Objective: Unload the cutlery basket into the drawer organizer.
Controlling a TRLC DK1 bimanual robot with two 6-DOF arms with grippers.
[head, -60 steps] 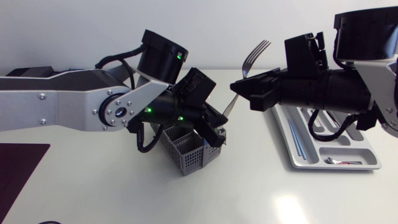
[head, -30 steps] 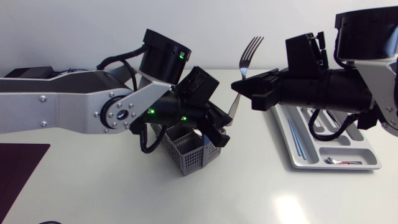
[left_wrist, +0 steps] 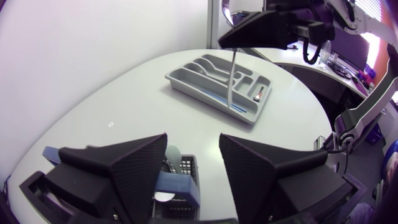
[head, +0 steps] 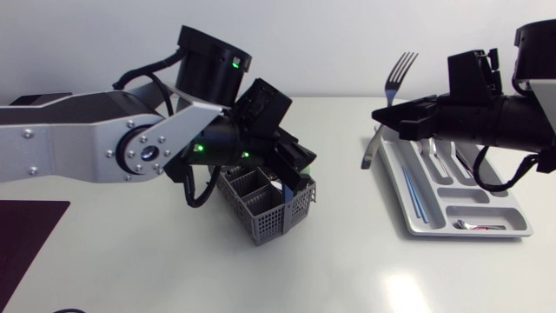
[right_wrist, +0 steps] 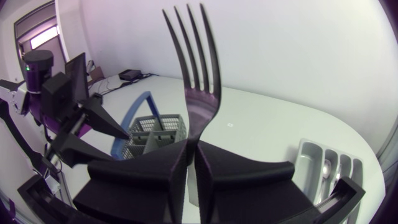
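The fork (head: 396,76) is in the air, right of centre in the head view. Its tines point straight up and its handle tip hangs beside the upper-left corner of the drawer organizer (head: 432,228). The right gripper (head: 382,117) has it pinched at the neck. In the right wrist view the two fingers (right_wrist: 143,177) are squeezed almost together, with the fork rising from between them.

The grey organizer lies flat on the white table (head: 347,269) at the right side of the frame. A thin blue stick (head: 415,196) sits in its long compartment, and a small metal utensil (head: 476,226) is in the crosswise slot at its lower end.

Over at centre frame, the grey mesh cutlery basket (head: 265,209) stands on the table, well apart from the organizer. The left gripper (head: 298,174) hangs right over it with its fingers (left_wrist: 134,165) spread wide and gripping nothing. From the left wrist view, a blue handle (left_wrist: 177,185) pokes up out of the basket beneath those fingers.

A dark mat (head: 26,230) lies at the lower-left edge.
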